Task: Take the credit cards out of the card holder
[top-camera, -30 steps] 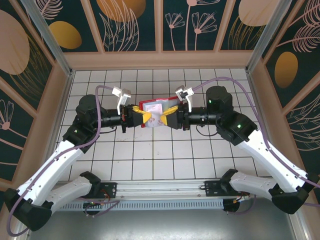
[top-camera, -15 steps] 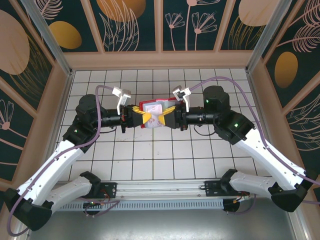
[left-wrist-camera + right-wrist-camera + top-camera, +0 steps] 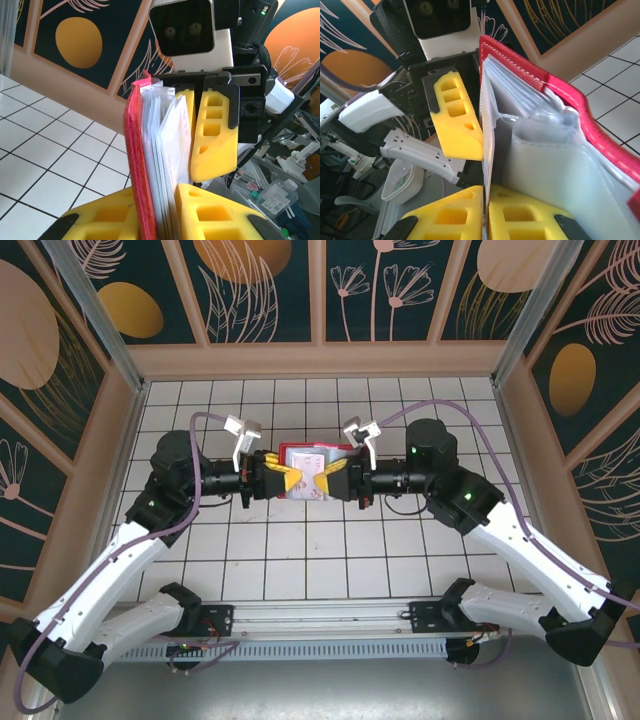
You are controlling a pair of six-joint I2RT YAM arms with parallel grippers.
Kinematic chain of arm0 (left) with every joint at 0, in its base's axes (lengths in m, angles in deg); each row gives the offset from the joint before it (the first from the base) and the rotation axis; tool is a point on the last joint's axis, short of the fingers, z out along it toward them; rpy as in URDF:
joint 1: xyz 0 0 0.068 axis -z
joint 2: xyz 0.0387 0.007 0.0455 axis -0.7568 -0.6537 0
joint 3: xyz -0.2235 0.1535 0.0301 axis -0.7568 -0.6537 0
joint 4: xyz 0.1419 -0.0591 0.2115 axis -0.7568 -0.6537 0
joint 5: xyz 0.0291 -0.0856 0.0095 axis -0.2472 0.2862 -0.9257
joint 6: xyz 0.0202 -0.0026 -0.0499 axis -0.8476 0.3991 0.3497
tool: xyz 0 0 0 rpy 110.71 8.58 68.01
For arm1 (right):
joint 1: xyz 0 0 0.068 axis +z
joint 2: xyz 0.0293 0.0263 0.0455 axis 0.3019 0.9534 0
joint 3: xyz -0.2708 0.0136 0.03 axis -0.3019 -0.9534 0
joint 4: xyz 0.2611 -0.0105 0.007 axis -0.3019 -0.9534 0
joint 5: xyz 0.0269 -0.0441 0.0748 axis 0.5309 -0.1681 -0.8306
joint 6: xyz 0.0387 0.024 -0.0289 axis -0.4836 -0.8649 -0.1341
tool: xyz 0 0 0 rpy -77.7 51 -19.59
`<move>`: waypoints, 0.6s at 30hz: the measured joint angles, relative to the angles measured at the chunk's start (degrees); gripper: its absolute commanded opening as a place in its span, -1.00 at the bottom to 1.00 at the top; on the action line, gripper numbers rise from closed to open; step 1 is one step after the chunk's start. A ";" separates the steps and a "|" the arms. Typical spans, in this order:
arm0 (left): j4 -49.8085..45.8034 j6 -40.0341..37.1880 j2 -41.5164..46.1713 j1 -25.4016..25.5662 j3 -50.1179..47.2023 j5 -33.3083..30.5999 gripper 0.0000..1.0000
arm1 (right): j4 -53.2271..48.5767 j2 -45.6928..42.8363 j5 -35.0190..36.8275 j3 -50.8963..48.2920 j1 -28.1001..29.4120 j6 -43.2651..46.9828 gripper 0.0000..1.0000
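Observation:
The card holder [image 3: 335, 447] is a red wallet held off the tiles between both grippers, with a pale whitish-pink credit card [image 3: 304, 459] showing on its open face. In the left wrist view the holder [image 3: 137, 165] stands edge-on, red cover on the left and clear pockets on the right. My left gripper [image 3: 157, 196] is slightly open around the holder's lower edge. My right gripper [image 3: 486, 192] is shut on the thin pale card [image 3: 484, 125] at the holder's [image 3: 530, 75] open side. From above, the left gripper [image 3: 289, 479] and right gripper [image 3: 326, 479] nearly touch. The dark card is hidden.
White tiled floor [image 3: 300, 550] lies below the held wallet. Patterned walls [image 3: 320, 290] with wooden frames close in the back and both sides. Each arm's purple cable [image 3: 200, 440] loops above its wrist.
My right gripper has slid left toward the wallet and closed on the pale card. The left gripper has held its place with the holder.

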 measured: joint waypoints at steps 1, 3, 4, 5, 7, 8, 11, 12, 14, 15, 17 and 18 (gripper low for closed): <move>0.04 0.00 0.17 0.07 -0.07 0.04 -0.59 | 0.07 -0.11 -0.15 -0.04 0.07 0.02 -0.79; 0.31 0.00 0.48 0.28 -0.13 0.09 -0.60 | 0.26 -0.55 -0.39 -0.37 0.22 0.02 -0.80; 0.37 0.00 0.57 0.37 -0.13 0.09 -0.60 | 0.33 -0.74 -0.55 -0.48 0.26 0.02 -0.80; 0.42 0.00 0.61 0.44 -0.13 0.13 -0.61 | 0.46 -0.98 -0.66 -0.61 0.26 0.02 -0.78; 0.57 0.02 0.63 0.59 -0.13 0.15 -0.62 | 0.48 -1.33 -0.79 -0.72 0.37 0.04 -0.77; 0.85 0.02 0.68 0.63 -0.17 0.20 -0.62 | 0.50 -1.53 -0.79 -0.81 0.39 0.04 -0.76; 1.36 0.11 1.01 0.94 -0.39 0.31 -0.63 | 0.63 -2.29 -0.79 -1.33 0.57 0.04 -0.75; 1.44 0.20 1.11 1.03 -0.46 0.31 -0.63 | 0.66 -2.54 -0.79 -1.51 0.61 0.04 -0.74; 1.53 0.22 1.16 1.07 -0.50 0.28 -0.62 | 0.70 -3.04 -0.79 -1.73 0.72 0.04 -0.75; 1.66 0.24 1.16 1.07 -0.52 0.28 -0.63 | 0.68 -3.19 -0.79 -1.77 0.74 0.04 -0.75; 1.88 0.42 1.22 1.07 -0.57 0.24 -0.63 | 0.66 -3.58 -0.76 -1.88 0.74 0.07 -0.76; 2.12 0.46 1.29 1.07 -0.61 0.11 -0.63 | 0.66 -3.76 -0.76 -1.90 0.74 0.07 -0.76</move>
